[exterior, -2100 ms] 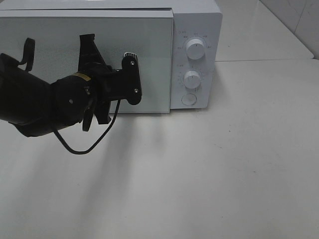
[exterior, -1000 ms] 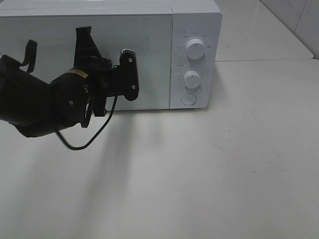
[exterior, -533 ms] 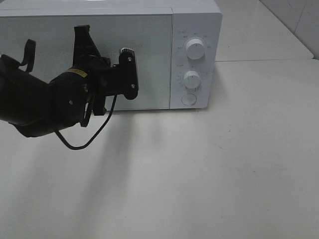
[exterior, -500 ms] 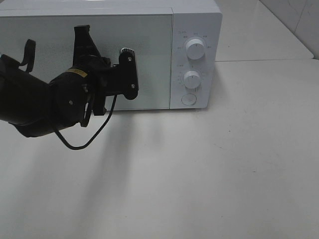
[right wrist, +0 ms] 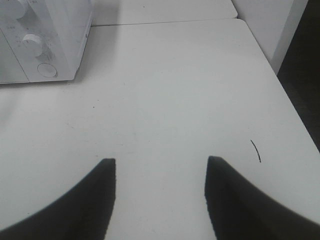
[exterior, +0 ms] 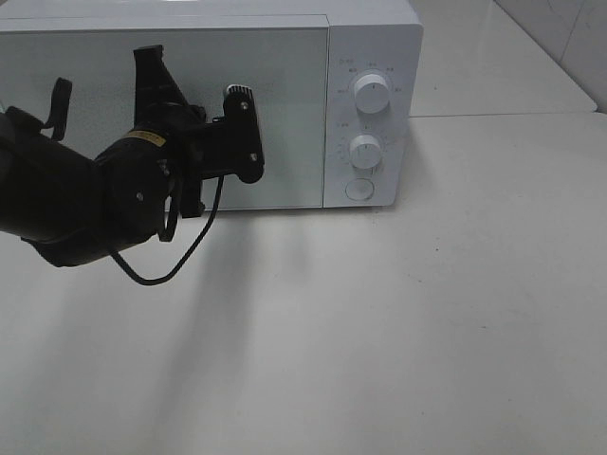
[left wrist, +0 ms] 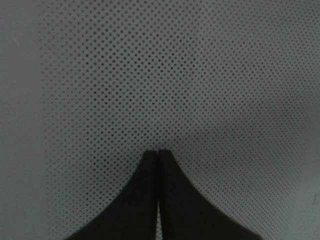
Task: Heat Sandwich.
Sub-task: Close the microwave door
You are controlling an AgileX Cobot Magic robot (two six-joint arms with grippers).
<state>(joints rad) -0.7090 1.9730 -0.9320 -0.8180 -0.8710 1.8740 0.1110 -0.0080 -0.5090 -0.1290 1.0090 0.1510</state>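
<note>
The sandwich and its pink plate are out of view. The white microwave [exterior: 375,38] stands at the back of the table with its frosted door [exterior: 285,114] flush shut. My left gripper [exterior: 149,59] is shut and empty, its tips pressed against the door's left half. In the left wrist view the closed fingertips [left wrist: 158,153] touch the dotted door glass [left wrist: 200,75]. My right gripper [right wrist: 160,162] is open and empty, hovering over the bare white table [right wrist: 165,90]; it does not show in the exterior high view.
The microwave panel has two knobs [exterior: 373,92] [exterior: 366,150] and a round button [exterior: 359,189]; the panel also shows in the right wrist view [right wrist: 35,42]. The table's right edge [right wrist: 280,85] drops off to a dark floor. A loose black cable [exterior: 156,275] hangs under my left arm.
The microwave door, slightly ajar two seconds ago, now sits flush shut. My left gripper has moved up and in against the door.
</note>
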